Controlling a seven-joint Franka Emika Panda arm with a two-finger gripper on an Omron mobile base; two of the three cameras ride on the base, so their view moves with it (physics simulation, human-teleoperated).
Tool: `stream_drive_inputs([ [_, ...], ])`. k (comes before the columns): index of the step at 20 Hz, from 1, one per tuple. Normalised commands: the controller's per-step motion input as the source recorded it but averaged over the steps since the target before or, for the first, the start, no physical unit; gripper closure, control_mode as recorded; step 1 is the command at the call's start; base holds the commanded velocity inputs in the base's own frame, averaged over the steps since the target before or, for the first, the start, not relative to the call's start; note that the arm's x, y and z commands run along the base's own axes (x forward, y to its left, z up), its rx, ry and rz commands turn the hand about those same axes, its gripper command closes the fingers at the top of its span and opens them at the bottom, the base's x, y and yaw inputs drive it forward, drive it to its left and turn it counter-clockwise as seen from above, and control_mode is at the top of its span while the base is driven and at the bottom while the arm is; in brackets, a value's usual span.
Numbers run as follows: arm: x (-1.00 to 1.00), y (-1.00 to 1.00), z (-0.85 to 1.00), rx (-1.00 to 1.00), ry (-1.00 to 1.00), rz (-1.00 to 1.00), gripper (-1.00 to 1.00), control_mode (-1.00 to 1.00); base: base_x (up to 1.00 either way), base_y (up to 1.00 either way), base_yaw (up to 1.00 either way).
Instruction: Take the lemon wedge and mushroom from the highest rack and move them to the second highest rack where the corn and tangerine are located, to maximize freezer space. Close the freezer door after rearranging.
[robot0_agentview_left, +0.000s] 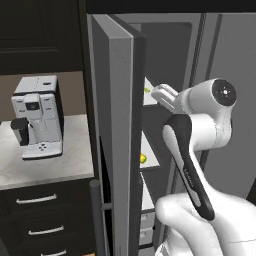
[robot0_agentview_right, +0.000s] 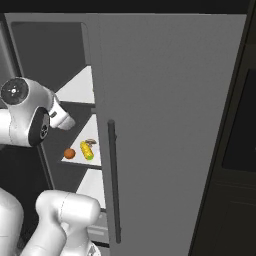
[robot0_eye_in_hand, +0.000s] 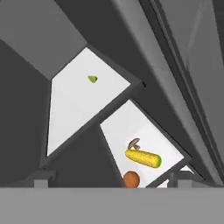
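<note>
Lemon wedge (robot0_eye_in_hand: 92, 78), a tiny yellow-green sliver, lies alone toward the back of the highest rack (robot0_eye_in_hand: 70, 113), so 1 of the 2 moves looks not yet made. The mushroom (robot0_eye_in_hand: 134, 143) already sits on the second highest rack (robot0_eye_in_hand: 127, 124), touching or just beside the corn (robot0_eye_in_hand: 143, 158), with the tangerine (robot0_eye_in_hand: 131, 179) near the front edge. From the hand camera the pincer (robot0_eye_in_hand: 109, 178) hangs outside the compartment, pointed at both shelves; its 2 tips are spread wide and carry nothing. The freezer door (robot0_agentview_left: 117, 130) stands open beside the arm. The likely trouble is the grasp itself: the wedge is so small and flat that the tips could close over it or nudge it deeper (it sits well back from the shelf edge). The reach may also bring the wrist near the open door's edge or the shelf front. Setting it down, a careless drop could knock the tangerine off the front. A coffee machine (robot0_agentview_left: 37, 117) stands on the worktop (robot0_agentview_left: 70, 160) at left.
</note>
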Motion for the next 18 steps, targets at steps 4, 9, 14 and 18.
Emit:
stream_drive_inputs([
  [4,0.09,0.0,0.18,-0.53,-0.03,0.08,-1.0,-1.0,0.0,0.0,0.0],
  [9,0.38,0.0,0.01,-0.31,0.0,0.08,-1.0,-1.0,0.0,0.0,0.0],
  [14,0.6,0.0,0.0,-0.15,0.02,0.15,-1.0,-1.0,0.0,0.0,0.0],
  [18,0.74,0.0,0.0,-0.15,0.03,0.17,-1.0,-1.0,0.0,0.0,0.0],
])
